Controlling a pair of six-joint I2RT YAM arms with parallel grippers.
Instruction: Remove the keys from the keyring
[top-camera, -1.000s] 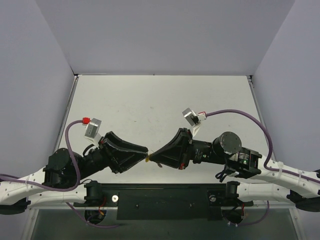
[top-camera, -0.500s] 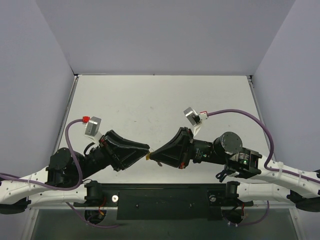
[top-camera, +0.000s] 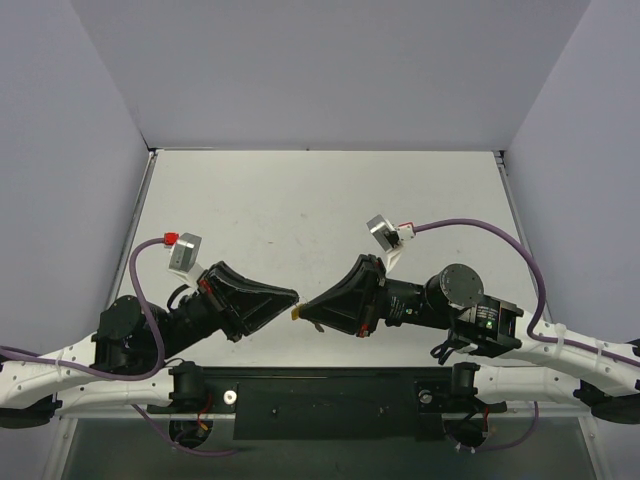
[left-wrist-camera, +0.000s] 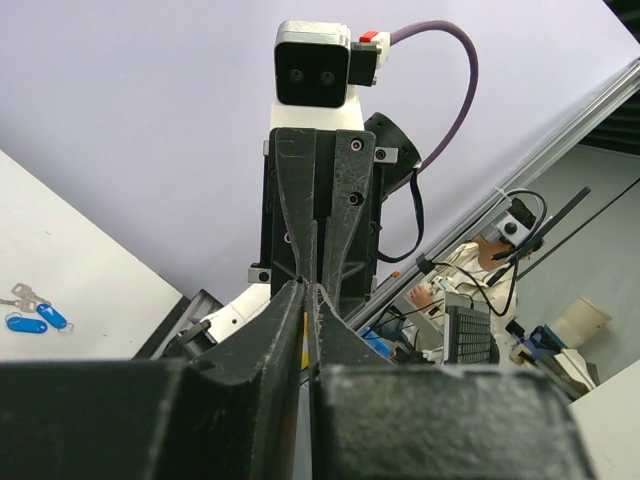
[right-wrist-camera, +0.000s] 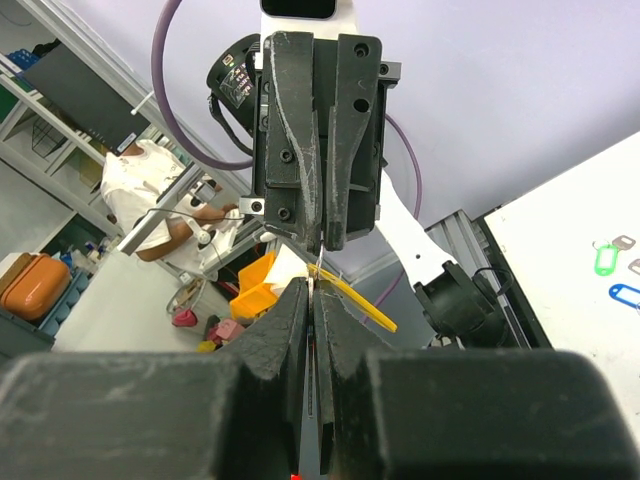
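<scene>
Pinching the keyring (top-camera: 296, 313) — left fingers (top-camera: 280, 298), right fingers (top-camera: 318, 305) — high above the table.

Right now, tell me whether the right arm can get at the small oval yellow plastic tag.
Probably yes: the yellow tag hangs right at the right claw's shut tips, nothing between.

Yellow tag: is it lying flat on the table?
No, the yellow tag sticks out in the air where the left end effector and the right end effector meet tip to tip.
</scene>
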